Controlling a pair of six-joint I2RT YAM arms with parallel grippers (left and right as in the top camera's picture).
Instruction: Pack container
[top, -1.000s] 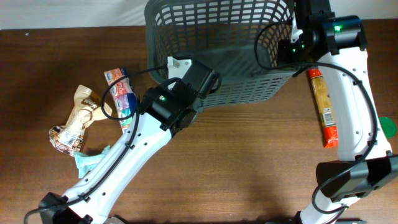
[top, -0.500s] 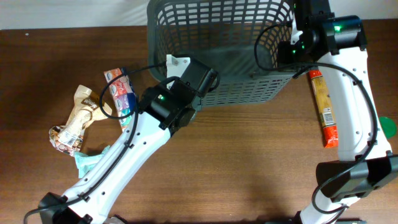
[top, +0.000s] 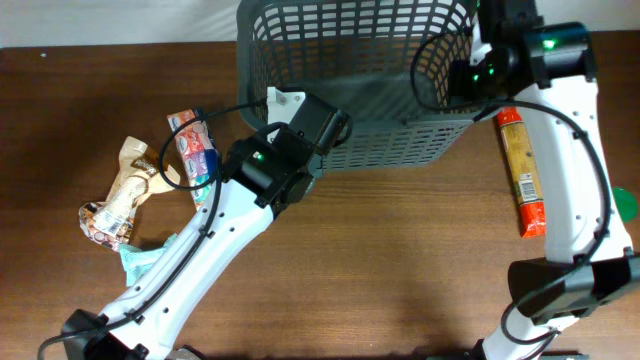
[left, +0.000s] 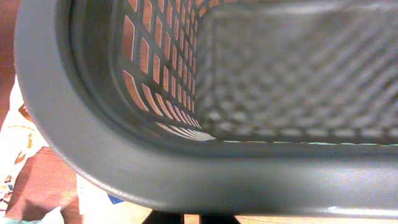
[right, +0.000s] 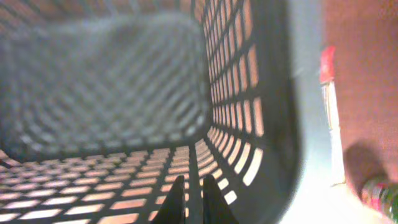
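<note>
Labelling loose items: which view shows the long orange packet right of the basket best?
Overhead: the orange packet lies full length beside the basket. Right wrist catches only a blurred sliver of it past the rim. Left wrist doesn't show it.

Matt grey plastic container (top: 400, 150) on a brown wooden table (top: 400, 260).

Overhead, the top edge cuts off the basket's (top: 400, 150) far rim, and the right edge clips a green thing (top: 626, 205). My right wrist view is blurred. The rim hides most of my left claw (left: 183, 219).
</note>
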